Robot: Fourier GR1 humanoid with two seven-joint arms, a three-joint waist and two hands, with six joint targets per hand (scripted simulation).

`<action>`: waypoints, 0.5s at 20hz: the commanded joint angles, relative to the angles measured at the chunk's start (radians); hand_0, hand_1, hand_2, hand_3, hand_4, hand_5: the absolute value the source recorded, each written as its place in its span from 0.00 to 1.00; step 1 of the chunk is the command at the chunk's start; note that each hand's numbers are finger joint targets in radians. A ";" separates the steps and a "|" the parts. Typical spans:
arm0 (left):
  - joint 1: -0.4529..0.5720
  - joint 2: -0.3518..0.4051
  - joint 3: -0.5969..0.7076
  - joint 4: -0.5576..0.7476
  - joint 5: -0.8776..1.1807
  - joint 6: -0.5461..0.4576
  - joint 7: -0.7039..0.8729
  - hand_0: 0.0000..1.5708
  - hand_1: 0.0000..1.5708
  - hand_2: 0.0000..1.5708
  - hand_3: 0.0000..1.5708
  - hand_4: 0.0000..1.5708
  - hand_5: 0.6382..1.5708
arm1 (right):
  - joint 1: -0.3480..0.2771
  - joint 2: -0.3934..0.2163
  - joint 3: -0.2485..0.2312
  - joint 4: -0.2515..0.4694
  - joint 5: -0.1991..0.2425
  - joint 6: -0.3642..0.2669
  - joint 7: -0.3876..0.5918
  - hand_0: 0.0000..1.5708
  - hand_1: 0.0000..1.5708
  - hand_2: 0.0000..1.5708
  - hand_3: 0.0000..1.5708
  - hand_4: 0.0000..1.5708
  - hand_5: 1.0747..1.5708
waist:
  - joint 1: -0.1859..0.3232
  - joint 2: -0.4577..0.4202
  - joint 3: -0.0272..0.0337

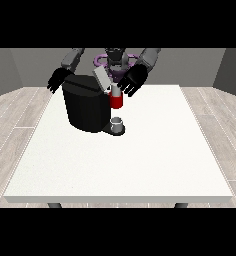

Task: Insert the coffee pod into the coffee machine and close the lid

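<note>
White tabletop [140, 165], near half bare. Further back, left of centre, sits a black coffee machine [86, 107], a bulky dark body with a small base sticking out to its right. On that base stands 1 small grey cup [117, 123]. Above the cup is the red front part of the machine [116, 101], with a whitish piece on top of it; I can't tell whether that piece is the coffee pod, so the pod's place is unclear from here. The lid [102, 77], a light grey flap, is tilted up and open, rising from the top right of the machine.

Hand at the view's right [132, 80]: black, fingers spread and fairly straight, pointing down towards the tabletop, holding nothing that I can see. It hangs just right of the raised lid and just above the red part, close to the whitish piece; whether it touches either is not clear.

Hand at the view's left [58, 79]: black, fingers splayed wide, holding nothing, at the machine's upper left corner, beside or slightly behind it; contact can't be told.

Behind both, at the tabletop's far edge, the robot's torso, with 2 grey arms coming forward.
</note>
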 commanded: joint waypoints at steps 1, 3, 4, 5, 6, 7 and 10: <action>0.016 0.040 -0.004 0.007 -0.013 -0.015 -0.043 0.72 0.72 0.74 0.65 0.28 1.00 | 0.012 -0.026 -0.011 -0.017 -0.016 0.032 -0.013 0.00 0.00 0.00 0.00 0.21 1.00 | -0.005 0.010 -0.0007; -0.040 0.018 -0.018 -0.006 -0.026 -0.019 -0.008 0.72 0.72 0.74 0.64 0.29 1.00 | -0.092 -0.013 -0.030 0.006 -0.012 -0.023 0.046 0.00 0.00 0.00 0.00 0.26 1.00 | 0.021 0.026 -0.0007; -0.034 0.053 -0.003 0.003 -0.024 -0.009 -0.034 0.71 0.71 0.74 0.63 0.28 1.00 | -0.071 -0.033 -0.019 -0.005 -0.002 0.005 0.012 0.00 0.00 0.00 0.00 0.28 1.00 | 0.006 0.058 -0.0007; -0.006 -0.005 -0.036 -0.013 -0.036 -0.021 -0.007 0.70 0.70 0.73 0.62 0.26 1.00 | -0.057 -0.017 -0.030 0.027 -0.007 -0.018 0.027 0.00 0.00 0.00 0.00 0.28 1.00 | 0.040 -0.010 -0.0006; 0.024 -0.001 -0.027 0.003 -0.037 0.013 -0.038 0.69 0.69 0.72 0.61 0.26 1.00 | -0.046 0.006 -0.003 -0.024 0.008 -0.044 0.065 0.00 0.00 0.00 0.00 0.27 1.00 | 0.021 -0.013 -0.0010; 0.018 0.020 -0.021 -0.001 -0.031 -0.016 -0.045 0.67 0.67 0.71 0.60 0.25 1.00 | -0.010 -0.003 -0.008 -0.004 -0.007 -0.004 0.003 0.00 0.00 0.00 0.00 0.28 1.00 | 0.020 -0.006 -0.0007; -0.017 0.033 -0.013 -0.006 -0.041 0.014 -0.040 0.67 0.67 0.72 0.61 0.23 1.00 | -0.056 -0.011 -0.014 -0.002 -0.010 -0.012 0.013 0.00 0.00 0.00 0.00 0.29 1.00 | 0.013 0.038 -0.0006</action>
